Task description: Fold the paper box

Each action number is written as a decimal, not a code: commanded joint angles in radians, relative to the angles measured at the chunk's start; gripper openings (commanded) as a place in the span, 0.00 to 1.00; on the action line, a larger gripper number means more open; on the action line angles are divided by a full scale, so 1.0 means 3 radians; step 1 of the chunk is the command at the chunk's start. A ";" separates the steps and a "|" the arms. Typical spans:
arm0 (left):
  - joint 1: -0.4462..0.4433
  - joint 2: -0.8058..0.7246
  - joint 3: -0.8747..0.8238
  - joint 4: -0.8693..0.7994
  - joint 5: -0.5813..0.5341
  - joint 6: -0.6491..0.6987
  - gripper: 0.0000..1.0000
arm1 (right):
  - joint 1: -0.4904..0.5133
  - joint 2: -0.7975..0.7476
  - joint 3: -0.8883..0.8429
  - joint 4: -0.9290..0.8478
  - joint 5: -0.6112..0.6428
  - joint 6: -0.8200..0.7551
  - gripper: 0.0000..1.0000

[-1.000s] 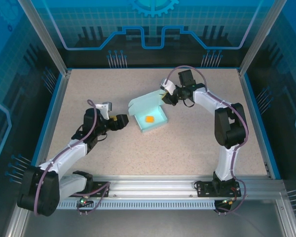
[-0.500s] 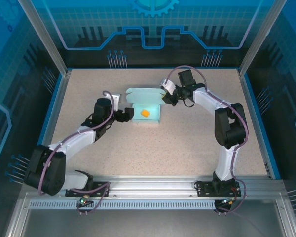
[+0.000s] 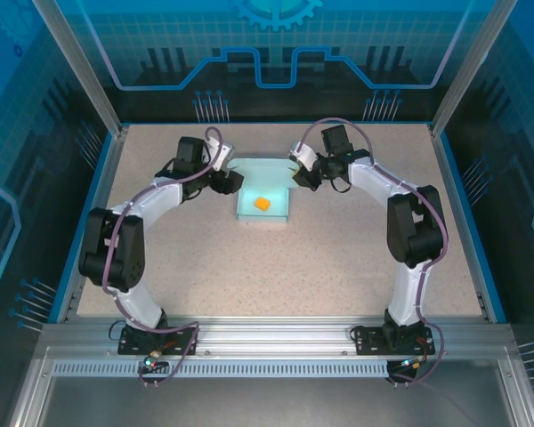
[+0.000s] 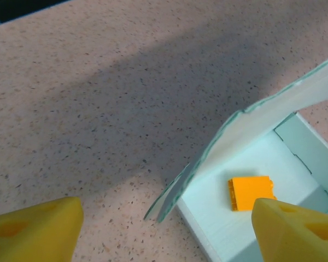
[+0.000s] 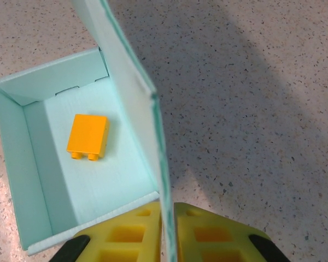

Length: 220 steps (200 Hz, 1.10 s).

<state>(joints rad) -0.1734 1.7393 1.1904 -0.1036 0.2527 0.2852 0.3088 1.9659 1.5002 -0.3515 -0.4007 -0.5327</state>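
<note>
In the top view, the paper box is seen on the speckled table, a little toward 12 o'clock from the table's middle. It is an open tray, with its lid flap spread at the 12 o'clock edge and a small orange block inside. The left arm is curved in from 9 o'clock, and the left jaws are placed just beside the flap's 9 o'clock end. The right arm is bent in from 3 o'clock, and the right jaws are set at the flap's 3 o'clock end. In the left wrist view, the yellow fingertips are held wide apart and released, with nothing gripped between them. Ahead of them the box is seen with its flap raised over the tray, the block lying on the floor, and bare table beyond. In the right wrist view, the yellow fingers are clenched on the thin edge of the flap, which is pinched between them and held raised beside the tray. The block is seen resting flat on the tray floor.
</note>
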 commanded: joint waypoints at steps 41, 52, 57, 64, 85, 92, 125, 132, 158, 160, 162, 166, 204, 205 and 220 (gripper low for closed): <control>0.0097 0.0201 0.0239 -0.0384 0.0375 0.0376 0.61 | 0.0024 0.0064 0.0139 -0.0101 -0.0034 -0.0039 0.13; 0.0107 0.0237 0.0266 -0.0391 0.0388 0.0370 0.54 | 0.0024 0.0067 0.0144 -0.0105 -0.0033 -0.0032 0.12; 0.0108 0.0252 0.0282 -0.0391 0.0390 0.0365 0.52 | 0.0024 0.0069 0.0145 -0.0102 -0.0038 -0.0029 0.12; 0.0108 0.0273 0.0302 -0.0391 0.0407 0.0355 0.49 | 0.0024 0.0069 0.0148 -0.0105 -0.0038 -0.0023 0.12; 0.0108 0.0321 0.0327 -0.0361 0.0443 0.0326 0.43 | 0.0024 0.0069 0.0149 -0.0116 -0.0037 -0.0025 0.12; 0.0107 0.0333 0.0344 -0.0355 0.0465 0.0310 0.41 | 0.0024 0.0066 0.0150 -0.0115 -0.0032 -0.0022 0.12; 0.0102 0.0374 0.0388 -0.0352 0.0507 0.0238 0.34 | 0.0026 0.0061 0.0154 -0.0113 -0.0029 0.0000 0.11; 0.0102 0.0374 0.0388 -0.0350 0.0498 0.0223 0.32 | 0.0029 0.0062 0.0154 -0.0113 -0.0021 0.0008 0.11; 0.0102 0.0346 0.0379 -0.0330 0.0458 0.0136 0.26 | 0.0028 0.0061 0.0154 -0.0091 0.0024 0.0066 0.09; 0.0102 0.0344 0.0375 -0.0326 0.0454 0.0130 0.26 | 0.0025 0.0059 0.0154 -0.0090 0.0030 0.0069 0.09; 0.0102 0.0342 0.0374 -0.0326 0.0444 0.0124 0.25 | 0.0027 0.0059 0.0158 -0.0087 0.0029 0.0076 0.09; 0.0102 0.0337 0.0367 -0.0321 0.0427 0.0112 0.24 | 0.0028 0.0062 0.0159 -0.0086 0.0034 0.0085 0.09; 0.0102 0.0259 0.0253 -0.0196 0.0335 0.0008 0.17 | 0.0039 0.0064 0.0152 -0.0056 0.0068 0.0139 0.07; 0.0102 0.0258 0.0249 -0.0197 0.0334 0.0007 0.17 | 0.0039 0.0064 0.0156 -0.0056 0.0068 0.0139 0.07; 0.0102 0.0242 0.0226 -0.0164 0.0319 -0.0048 0.15 | 0.0044 0.0079 0.0168 -0.0046 0.0073 0.0159 0.07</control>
<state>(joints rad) -0.1474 1.8336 1.2766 -0.1879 0.3603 0.3084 0.3096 1.9736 1.5177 -0.3588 -0.3935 -0.5087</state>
